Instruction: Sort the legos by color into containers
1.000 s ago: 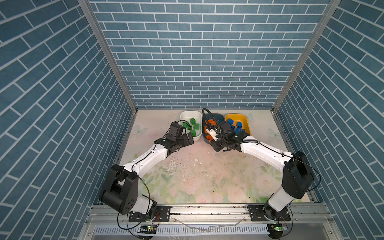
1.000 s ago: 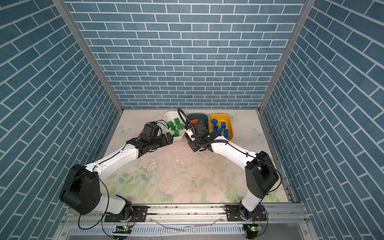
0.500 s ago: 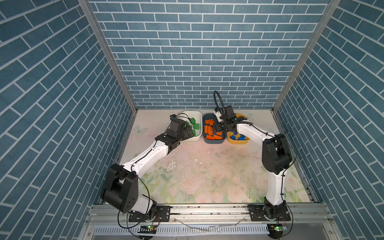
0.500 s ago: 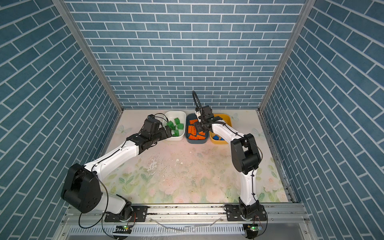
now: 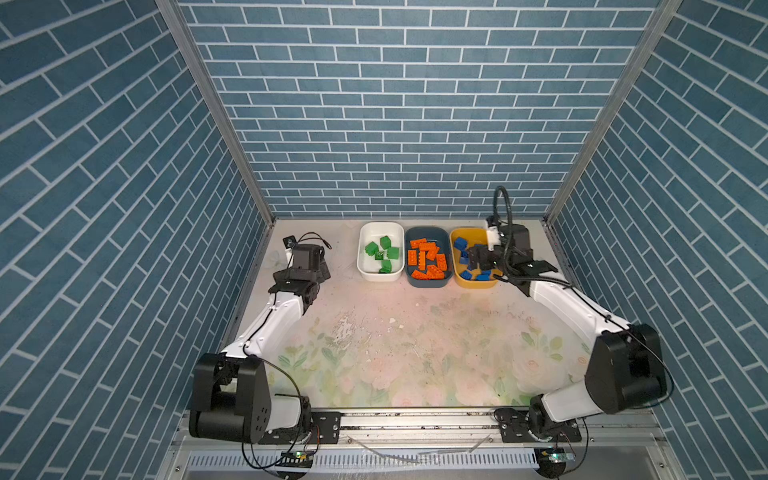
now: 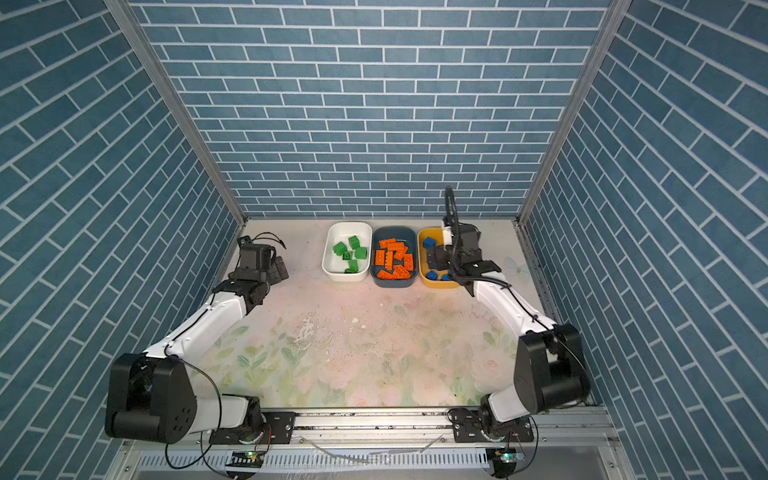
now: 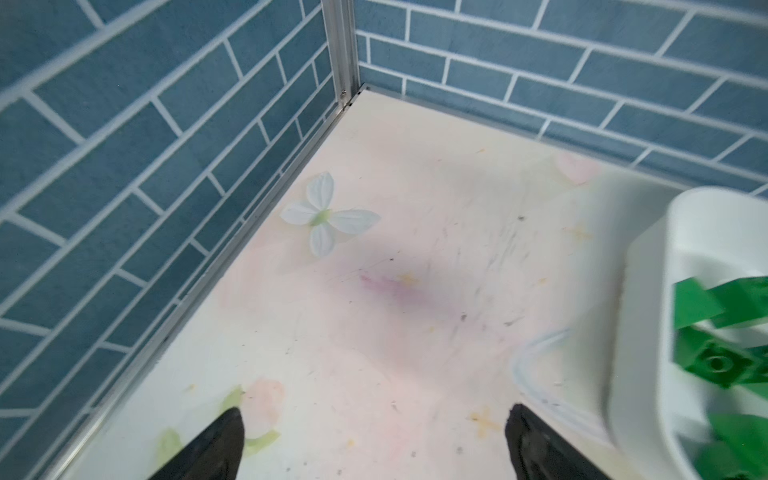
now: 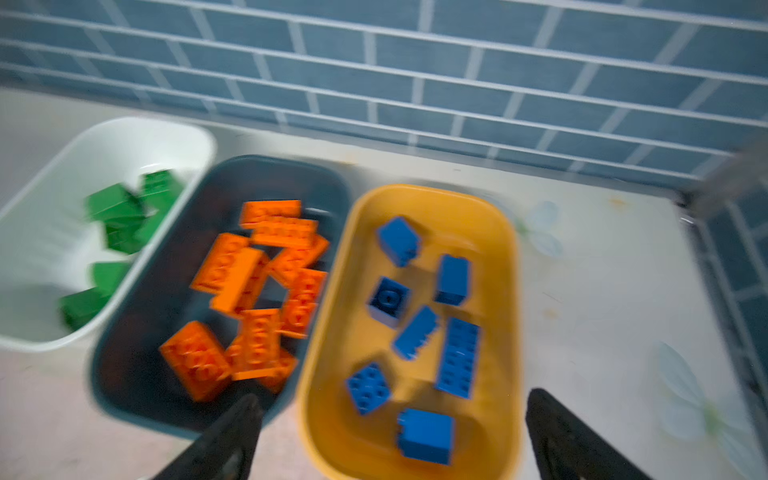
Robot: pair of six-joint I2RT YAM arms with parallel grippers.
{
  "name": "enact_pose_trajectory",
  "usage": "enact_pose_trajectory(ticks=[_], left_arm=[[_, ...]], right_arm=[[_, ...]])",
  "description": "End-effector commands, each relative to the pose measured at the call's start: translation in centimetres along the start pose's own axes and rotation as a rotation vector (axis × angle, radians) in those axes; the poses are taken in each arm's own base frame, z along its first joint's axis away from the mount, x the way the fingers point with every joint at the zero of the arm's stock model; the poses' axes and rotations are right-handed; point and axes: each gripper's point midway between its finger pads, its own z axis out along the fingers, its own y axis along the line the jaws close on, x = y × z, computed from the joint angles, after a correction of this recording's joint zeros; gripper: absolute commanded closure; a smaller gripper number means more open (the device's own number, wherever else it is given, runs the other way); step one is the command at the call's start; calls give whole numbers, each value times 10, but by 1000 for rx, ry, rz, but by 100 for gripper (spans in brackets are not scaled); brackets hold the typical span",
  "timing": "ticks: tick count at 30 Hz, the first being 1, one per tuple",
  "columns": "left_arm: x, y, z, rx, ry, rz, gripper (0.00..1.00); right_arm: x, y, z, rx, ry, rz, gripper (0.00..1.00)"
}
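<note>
Yellow tub (image 5: 469, 284) part-hidden under right gripper (image 8: 392, 399): jaws wide, empty. Left gripper (image 7: 374, 409) same. Wrist views blurred.

The desk (image 5: 415, 361) wears a pale cover with printed flowers, and a flaked white patch (image 5: 345, 329) shows near its middle. Blue brick-pattern walls (image 5: 407, 124) stand on three sides, with silver posts (image 5: 216, 112) at the corners. A metal rail (image 5: 415, 420) runs along the front. Near one corner is a printed white flower (image 7: 326, 218), with a faint purple smear (image 7: 399, 291) beside it.

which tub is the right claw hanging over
The yellow tub, rightmost in the row, holding blue legos; the open right claw hangs above it. The white tub and dark teal tub lie further left.
</note>
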Motion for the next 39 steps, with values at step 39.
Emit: enact_pose_trajectory(ticks=[39], left_arm=[[49, -15, 38, 183, -324, 195, 1]], right_arm=[[127, -112, 15, 173, -191, 137, 1]])
